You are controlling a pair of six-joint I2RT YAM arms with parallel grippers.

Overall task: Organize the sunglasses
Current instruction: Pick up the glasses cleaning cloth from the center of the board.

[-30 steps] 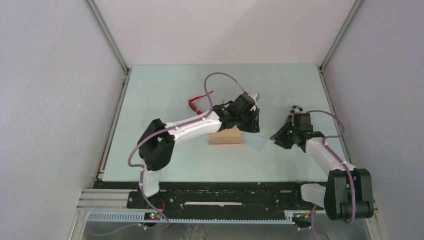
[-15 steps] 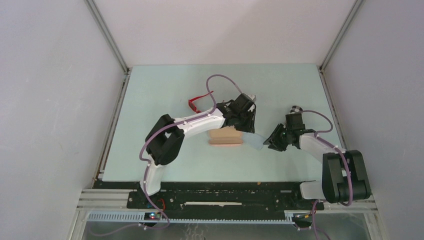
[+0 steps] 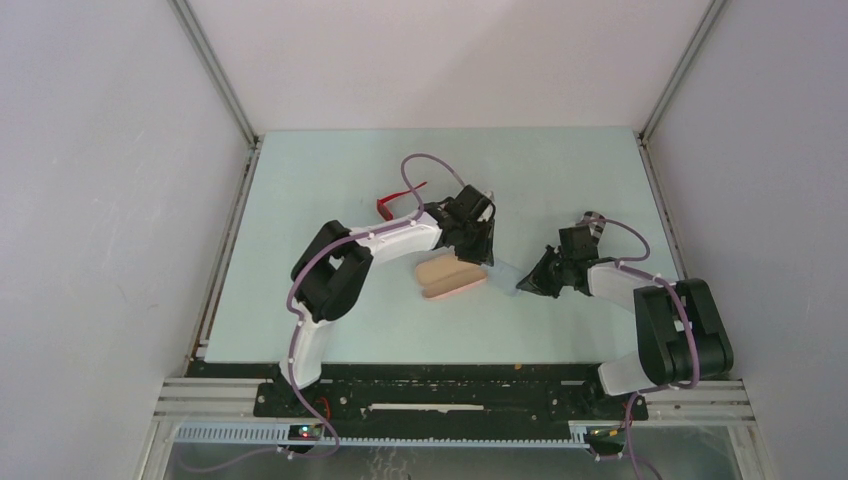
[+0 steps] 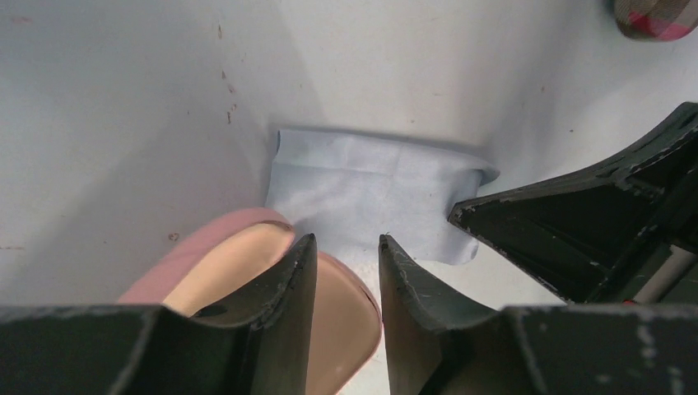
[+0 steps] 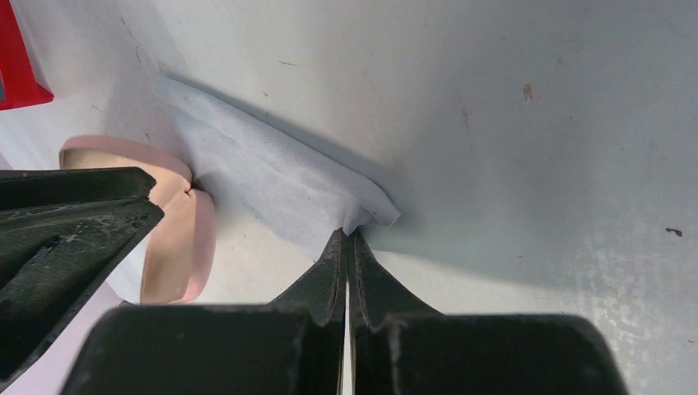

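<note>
The red-framed sunglasses (image 3: 396, 203) lie on the table (image 3: 330, 310) up and to the left of centre in the overhead view, outside any case and apart from both arms. Right of them the left gripper (image 4: 342, 245) hangs with its jaws part open. The gap stands over the rim of the pink case (image 3: 452, 276), and no grip on it can be made out. That case lies open just below the gripper, with its peach lining showing. At its right end is a pale blue cloth (image 4: 370, 189), whose near corner is pinched between the fully closed jaws of the right gripper (image 5: 346, 240). A plaid case (image 4: 654, 16) sits further right, only partly seen.
</note>
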